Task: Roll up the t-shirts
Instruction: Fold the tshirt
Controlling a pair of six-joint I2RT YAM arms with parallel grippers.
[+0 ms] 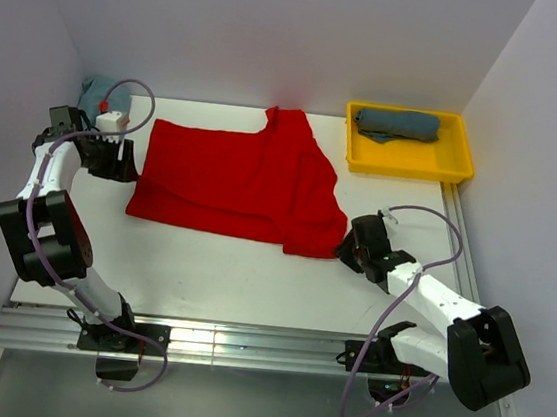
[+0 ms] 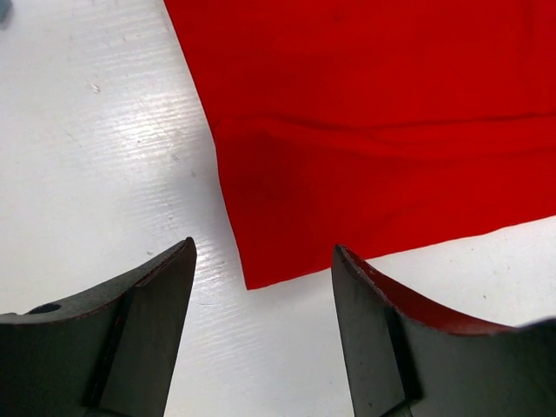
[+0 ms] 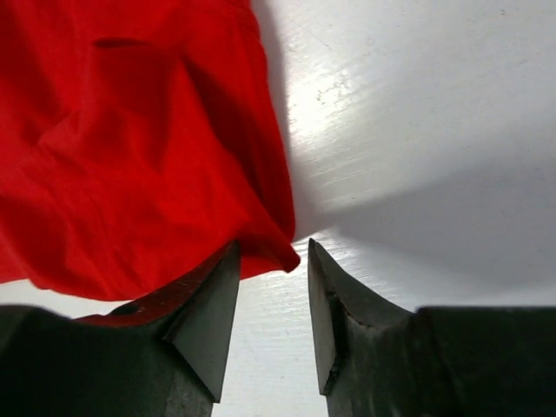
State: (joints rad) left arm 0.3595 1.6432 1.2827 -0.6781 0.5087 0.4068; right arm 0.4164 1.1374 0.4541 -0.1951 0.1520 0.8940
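Note:
A bright red t-shirt (image 1: 242, 179) lies spread flat across the middle of the white table (image 1: 231, 274), with a sleeve sticking out at the back. My left gripper (image 1: 123, 163) sits at its left edge. In the left wrist view that gripper (image 2: 264, 245) is open, and the red shirt's (image 2: 373, 130) near corner lies on the table between the fingertips, untouched. My right gripper (image 1: 347, 247) is at the shirt's front right corner. In the right wrist view it (image 3: 274, 242) is open, and the rumpled red cloth's (image 3: 130, 156) tip hangs right at the fingertips. Nothing is gripped.
A yellow tray (image 1: 404, 167) at the back right holds a rolled slate blue-grey t-shirt (image 1: 399, 125). A pale teal t-shirt (image 1: 95, 95) is bunched in the back left corner behind the left arm. White walls close in the table on three sides.

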